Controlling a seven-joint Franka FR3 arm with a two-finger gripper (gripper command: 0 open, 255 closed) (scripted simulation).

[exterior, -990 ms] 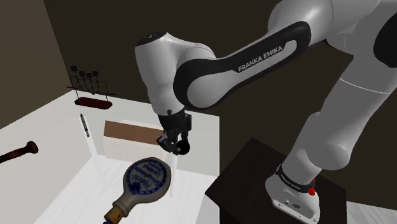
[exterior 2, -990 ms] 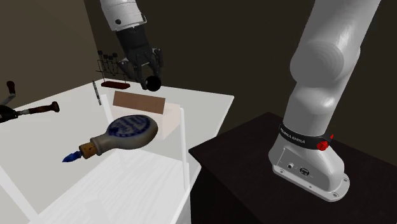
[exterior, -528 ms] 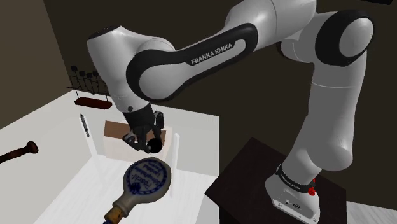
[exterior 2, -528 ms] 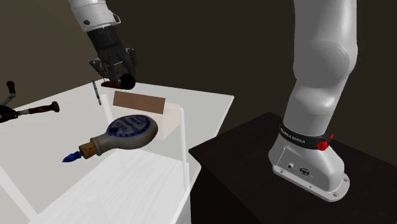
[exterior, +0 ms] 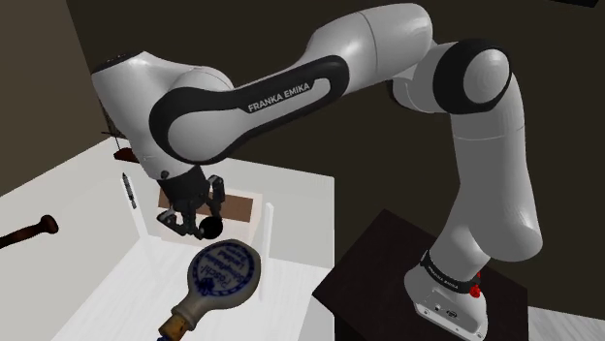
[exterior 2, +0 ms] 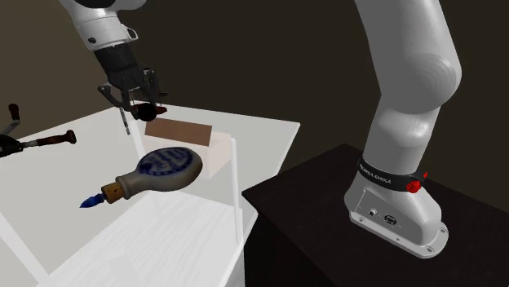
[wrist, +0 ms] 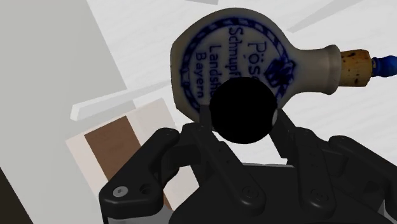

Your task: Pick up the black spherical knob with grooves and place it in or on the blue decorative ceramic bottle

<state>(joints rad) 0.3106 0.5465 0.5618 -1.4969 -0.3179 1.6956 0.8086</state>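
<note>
Hovering gripper [exterior: 206, 226] was closed on the black knob [wrist: 243, 113].
The blue-printed bottle [wrist: 213, 54] was seen lying flat directly below it.

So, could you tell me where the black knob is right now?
The knob is left of centre in the shoulder view, clasped in the gripper above the table, between the bottle and the brown-topped box.

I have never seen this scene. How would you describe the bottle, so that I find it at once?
Look at the white table that the arm reaches over. Close to the gripper, which is shut on a black ball, a flat round bottle lies on its side. Unlike the brown-topped box and the pen, it has a cream body with blue lettering and a cork in its neck.
</note>
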